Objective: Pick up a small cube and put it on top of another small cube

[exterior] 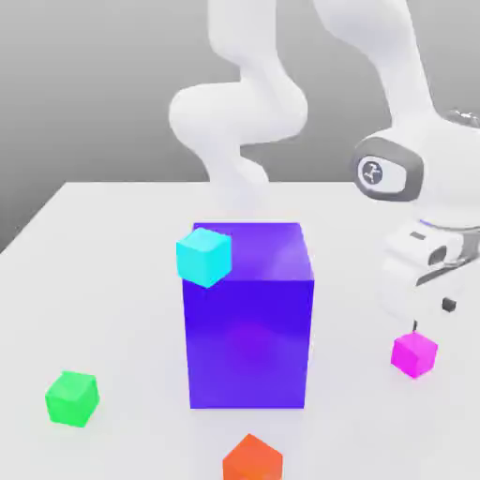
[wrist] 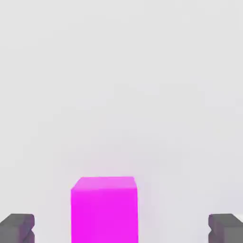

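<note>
A pale grey-white table point(exterior: 112, 281) carries a big blue-purple block point(exterior: 248, 328) near its middle. Nearer lie a green cube point(exterior: 72, 397) at the exterior view's left and an orange cube point(exterior: 252, 459). The small magenta cube point(exterior: 414, 353) rests to the block's right.

There are 4 small cubes and 1 big block on the table point(exterior: 112, 244) — 5 coloured things in all. The big blue-purple block point(exterior: 248, 319) stands in the middle. Of the small cubes, 1 is cyan point(exterior: 203, 256), touching the block's upper corner on the exterior view's left; 1 is green point(exterior: 72, 397), well apart on that same side; 1 is orange point(exterior: 252, 459), in front of the block; 1 is magenta-pink point(exterior: 413, 353) — on the block's other side.
</note>
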`<state>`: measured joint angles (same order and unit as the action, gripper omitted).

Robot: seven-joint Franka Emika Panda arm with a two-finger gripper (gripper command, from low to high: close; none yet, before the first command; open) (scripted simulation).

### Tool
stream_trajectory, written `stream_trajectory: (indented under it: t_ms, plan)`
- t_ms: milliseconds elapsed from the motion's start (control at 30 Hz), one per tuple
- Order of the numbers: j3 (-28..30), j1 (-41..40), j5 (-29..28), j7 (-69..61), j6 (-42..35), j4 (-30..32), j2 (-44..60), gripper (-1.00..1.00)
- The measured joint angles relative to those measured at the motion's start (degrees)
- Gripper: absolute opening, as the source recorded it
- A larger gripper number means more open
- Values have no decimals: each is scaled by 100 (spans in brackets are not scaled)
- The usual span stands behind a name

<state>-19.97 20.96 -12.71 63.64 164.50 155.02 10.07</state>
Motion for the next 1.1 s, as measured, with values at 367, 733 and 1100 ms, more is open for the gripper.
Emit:
stream_trajectory:
  t_ms: [367, 733, 1100]
  plan:
    - [1138, 959, -878, 685, 768, -217, 991, -100]
    - [367, -64, 977, -554, -337, -553, -429, -100]
    - [1413, -1926, 1644, 250, -776, -1566, -586, -100]
